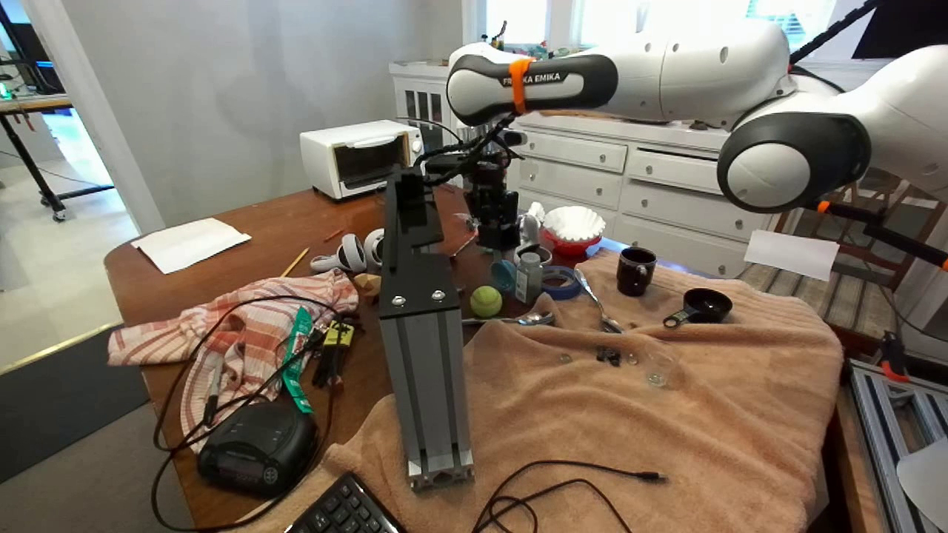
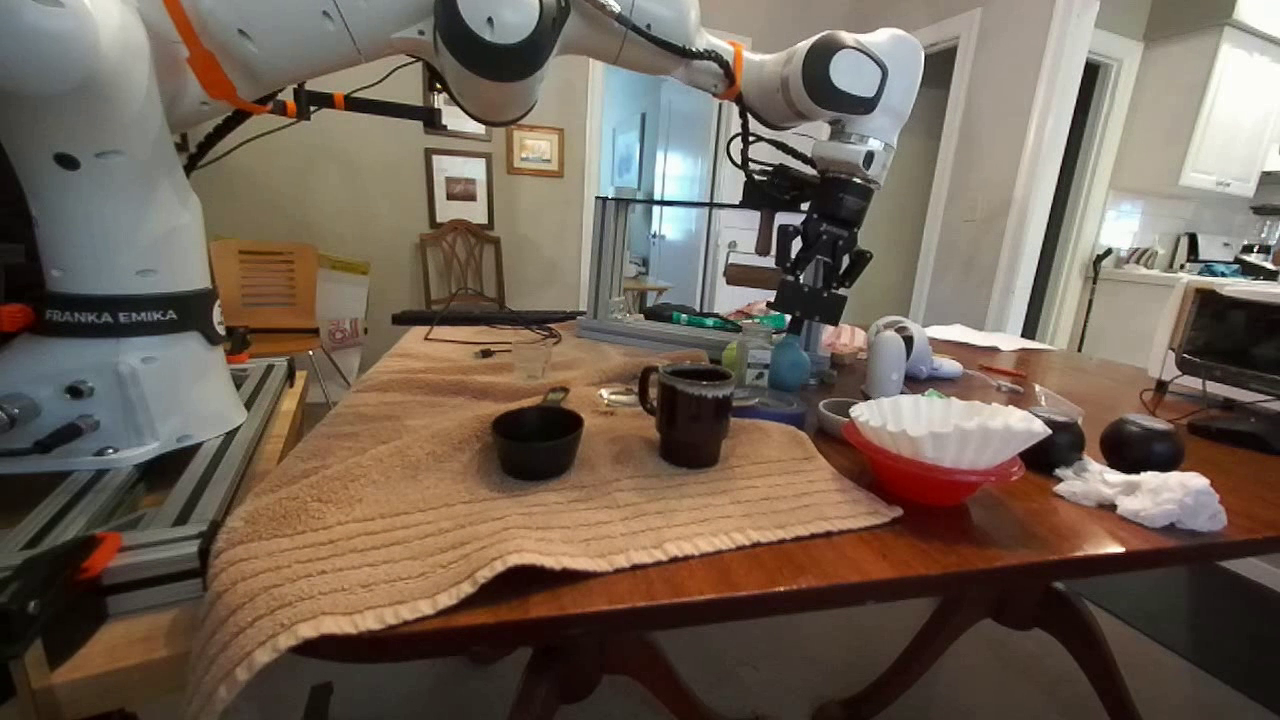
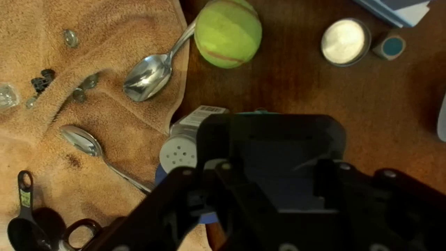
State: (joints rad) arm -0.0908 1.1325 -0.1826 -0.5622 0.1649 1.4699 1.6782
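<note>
Gripper (image 2: 808,304) hung just above a rounded teal object (image 2: 790,364), beside the shaker bottle (image 1: 529,280); I could not tell whether its jaws stood wide or narrow. The object looked light, smooth, perhaps slippery; a grip around its sides seemed soundest. 2 spoons (image 3: 150,77) lay nearby.

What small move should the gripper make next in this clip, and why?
Probably a slight sideways nudge of the gripper, away from the grey-lidded, see-through shaker bottle, before any lowering: in the wrist view the gripper hides part of that bottle and nearly all of the smooth teal rounded object, so clearance is hard to judge.
</note>
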